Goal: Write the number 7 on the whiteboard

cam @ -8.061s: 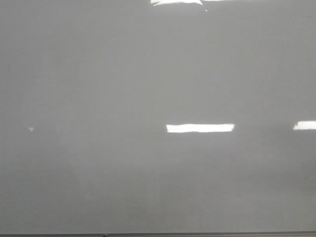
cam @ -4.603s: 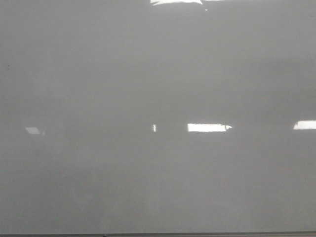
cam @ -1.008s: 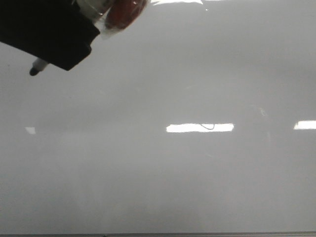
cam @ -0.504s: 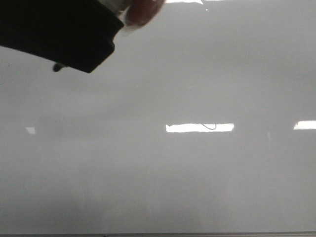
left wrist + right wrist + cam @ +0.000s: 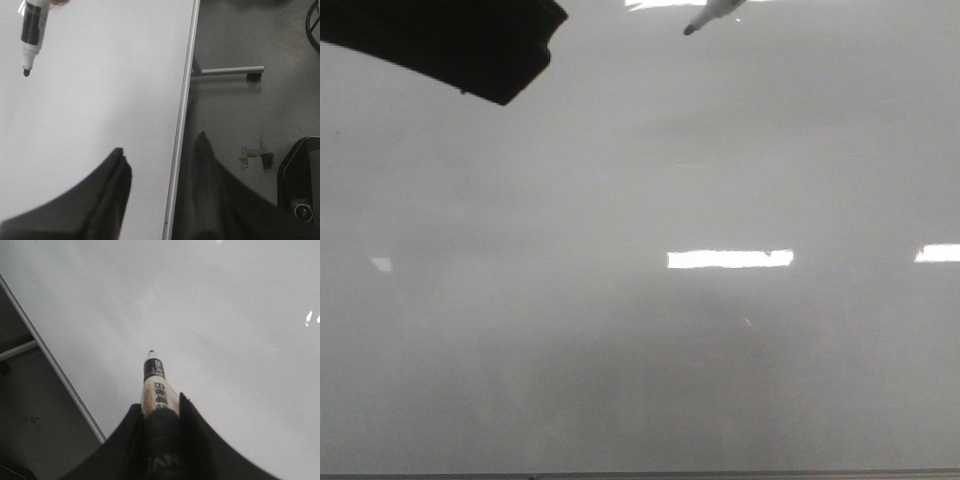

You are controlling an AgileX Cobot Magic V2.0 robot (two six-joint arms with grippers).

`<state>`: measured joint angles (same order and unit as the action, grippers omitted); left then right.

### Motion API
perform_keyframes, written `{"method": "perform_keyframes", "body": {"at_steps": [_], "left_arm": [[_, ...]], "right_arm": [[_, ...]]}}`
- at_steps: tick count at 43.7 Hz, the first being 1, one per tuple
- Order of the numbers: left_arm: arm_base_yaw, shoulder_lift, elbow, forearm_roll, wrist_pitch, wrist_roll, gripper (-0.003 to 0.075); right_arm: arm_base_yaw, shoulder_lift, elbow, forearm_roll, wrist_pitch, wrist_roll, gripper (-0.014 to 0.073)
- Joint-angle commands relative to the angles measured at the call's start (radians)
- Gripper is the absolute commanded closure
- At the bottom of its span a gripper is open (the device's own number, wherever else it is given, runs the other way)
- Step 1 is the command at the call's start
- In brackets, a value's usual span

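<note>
While glare bars streak the whiteboard [image 5: 640, 380], no clear number 7 to be made out on it. Left gripper [image 5: 162, 152] spread wide and empty, straddling the board's edge, mostly cropped to a dark wedge up front. Right gripper [image 5: 159, 402] pinching the marker [image 5: 156, 385], tip just off the board, only the nib poking into the front view.

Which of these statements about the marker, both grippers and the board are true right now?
1. The right gripper is shut on the marker. True.
2. The left gripper holds a second marker. False: its fingers are spread and hold nothing.
3. A finished figure is drawn on the whiteboard. False: no stroke shows in the front view.
4. The marker is uncapped. True: its dark tip is bare.
</note>
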<state>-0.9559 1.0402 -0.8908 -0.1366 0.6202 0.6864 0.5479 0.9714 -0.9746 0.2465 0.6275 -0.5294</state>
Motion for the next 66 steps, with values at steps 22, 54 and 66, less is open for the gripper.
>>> {"method": "perform_keyframes", "body": {"at_steps": [22, 54, 66], "left_arm": [[-0.006, -0.018, -0.035, -0.017, -0.062, -0.009, 0.0741], [-0.006, -0.018, -0.035, -0.017, -0.065, -0.009, 0.0741], [-0.006, -0.018, -0.035, -0.017, -0.066, -0.009, 0.0741]], "right_arm": [[-0.007, 0.246, -0.157, 0.04, -0.269, 0.001, 0.0661], [-0.041, 0.539, -0.351, 0.119, -0.265, 0.001, 0.0661], [-0.204, 0.488, -0.306, 0.119, -0.154, 0.001, 0.0654]]}}
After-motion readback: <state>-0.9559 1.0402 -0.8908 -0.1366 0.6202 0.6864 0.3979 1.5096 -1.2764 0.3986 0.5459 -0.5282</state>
